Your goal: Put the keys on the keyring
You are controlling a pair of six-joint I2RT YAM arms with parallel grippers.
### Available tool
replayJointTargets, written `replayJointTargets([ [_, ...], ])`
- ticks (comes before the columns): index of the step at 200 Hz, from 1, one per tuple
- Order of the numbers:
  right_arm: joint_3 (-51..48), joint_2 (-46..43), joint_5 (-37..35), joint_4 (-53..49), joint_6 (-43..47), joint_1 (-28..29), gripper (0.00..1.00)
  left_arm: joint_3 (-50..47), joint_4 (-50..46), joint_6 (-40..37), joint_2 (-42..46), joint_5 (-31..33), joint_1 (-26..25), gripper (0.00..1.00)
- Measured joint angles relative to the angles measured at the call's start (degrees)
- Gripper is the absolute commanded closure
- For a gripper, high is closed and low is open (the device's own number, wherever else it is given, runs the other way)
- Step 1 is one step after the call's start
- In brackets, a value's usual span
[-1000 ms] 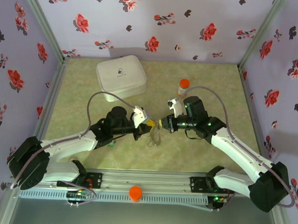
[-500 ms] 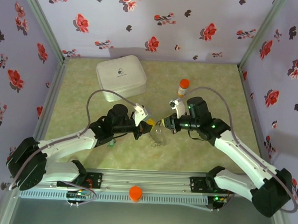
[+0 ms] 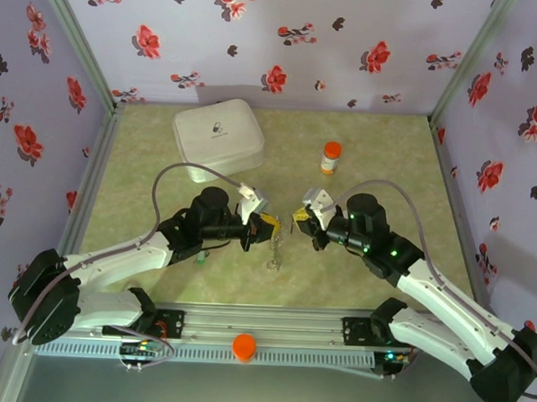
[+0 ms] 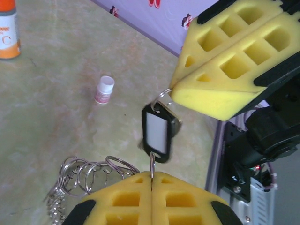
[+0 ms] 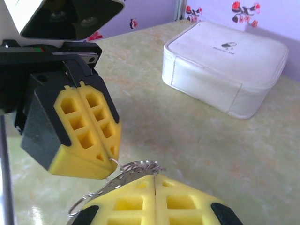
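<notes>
The keyring point(image 4: 89, 172) is a string of thin grey metal rings; it dangles between the two grippers point(image 3: 276, 246). The black key point(image 4: 158, 133), a black tag with a pale window, hangs above the table. My left gripper point(image 4: 151, 177) is shut on a thin ring of the keyring. At the tag's upper end, my right gripper point(image 4: 172, 91) is shut on its small ring. The two grippers point(image 3: 269, 224) point(image 3: 297, 220) nearly touch tip to tip. A small green key point(image 3: 200, 259) lies on the table beside my left forearm.
A white zip case point(image 3: 218, 137) sits at the back left. An orange-capped pill bottle point(image 3: 330, 156) stands behind my right arm. A tiny white bottle-like piece point(image 4: 104, 89) lies on the table below the grippers. Flowered walls close in three sides.
My right arm has moved slightly up and to the right. The hanging rings have drawn from a wide loop into a narrow strand. Both grippers stay shut.
</notes>
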State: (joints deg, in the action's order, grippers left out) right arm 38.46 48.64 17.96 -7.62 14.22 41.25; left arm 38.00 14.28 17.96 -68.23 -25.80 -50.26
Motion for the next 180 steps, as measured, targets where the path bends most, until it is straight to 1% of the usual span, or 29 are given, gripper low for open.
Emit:
replayJointTargets([
  [40,-0.02,-0.02,-0.92,0.42,8.33,2.69,1.0,0.0,-0.04,2.58,0.17,-1.22,0.0,1.0],
  [90,-0.02,-0.26,-2.89,-1.95,15.28,5.66,1.0,1.03,-1.53,3.39,0.15,-1.42,0.0,1.0],
  [138,0.07,0.85,-5.35,-4.68,17.79,6.88,1.0,1.4,-1.92,3.61,-0.07,-1.25,0.02,1.0],
  [180,0.07,1.09,-7.52,-4.72,18.43,7.3,1.0,1.4,-2.14,3.61,-0.07,-1.4,0.0,1.0],
])
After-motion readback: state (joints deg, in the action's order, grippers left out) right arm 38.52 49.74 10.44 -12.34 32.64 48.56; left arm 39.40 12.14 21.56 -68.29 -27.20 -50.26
